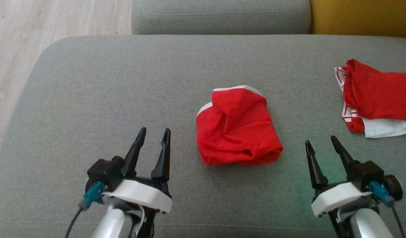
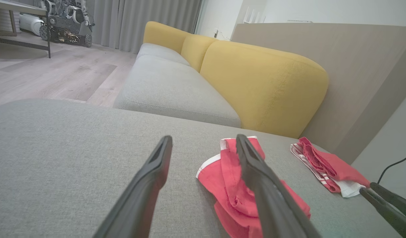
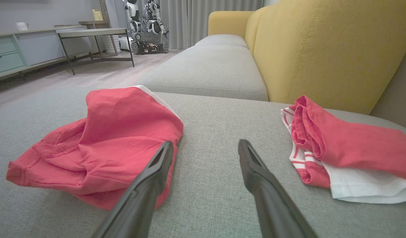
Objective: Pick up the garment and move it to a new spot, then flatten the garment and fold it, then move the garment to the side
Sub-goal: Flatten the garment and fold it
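Garment [image 1: 237, 127] crumpled, left gripper [image 1: 155, 131], right gripper [image 1: 320, 139] flanking, spread, seemingly hovering

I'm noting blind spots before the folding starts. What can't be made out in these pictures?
- Central red garment: bunched, so its type and underside are hidden by its own folds; in the left wrist view a finger of the left gripper crosses it.
- Second red-and-white garment: cut off by the head view's right edge.
- Wheeled machine far off in the right wrist view: too small to identify.
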Controlling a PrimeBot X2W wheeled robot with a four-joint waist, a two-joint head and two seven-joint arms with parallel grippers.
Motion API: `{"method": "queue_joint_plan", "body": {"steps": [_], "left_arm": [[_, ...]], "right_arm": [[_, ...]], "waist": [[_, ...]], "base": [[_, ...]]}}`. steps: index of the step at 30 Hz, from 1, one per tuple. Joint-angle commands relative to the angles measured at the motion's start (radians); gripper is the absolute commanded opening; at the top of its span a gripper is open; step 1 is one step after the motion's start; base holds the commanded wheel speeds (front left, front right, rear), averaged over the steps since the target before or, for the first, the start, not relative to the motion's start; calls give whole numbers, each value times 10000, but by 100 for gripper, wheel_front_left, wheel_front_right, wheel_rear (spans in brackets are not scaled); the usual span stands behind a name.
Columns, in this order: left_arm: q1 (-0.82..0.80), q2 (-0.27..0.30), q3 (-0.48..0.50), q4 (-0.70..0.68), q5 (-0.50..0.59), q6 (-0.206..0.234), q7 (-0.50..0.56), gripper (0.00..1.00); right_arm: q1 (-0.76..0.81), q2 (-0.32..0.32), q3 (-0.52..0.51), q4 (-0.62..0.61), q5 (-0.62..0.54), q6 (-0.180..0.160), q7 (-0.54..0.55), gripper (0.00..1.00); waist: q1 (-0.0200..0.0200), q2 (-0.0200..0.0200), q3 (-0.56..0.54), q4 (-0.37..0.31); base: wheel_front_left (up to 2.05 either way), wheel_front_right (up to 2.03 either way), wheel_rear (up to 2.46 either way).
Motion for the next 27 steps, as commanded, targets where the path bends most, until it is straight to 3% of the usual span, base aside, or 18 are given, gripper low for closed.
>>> {"method": "queue_joint_plan", "body": {"steps": [1, 12, 27], "left_arm": [[-223, 22, 265, -295, 26, -6, -122, 100], [-259, 22, 133, -292, -35, 11, -122, 100], [-583, 22, -39, -324, -186, 99, -122, 100]], "right_arm": [[-196, 30, 161, -441, -117, 65, -5, 100], [-217, 214, 300, -852, -197, 65, 263, 100], [-1971, 230, 2336, -82, 808, 65, 1616, 100]], "waist": [[0, -1, -18, -8], [0, -1, -5, 188], [0, -1, 630, 752]], "base": [[0, 0, 0], [0, 0, 0], [0, 0, 0]]}}
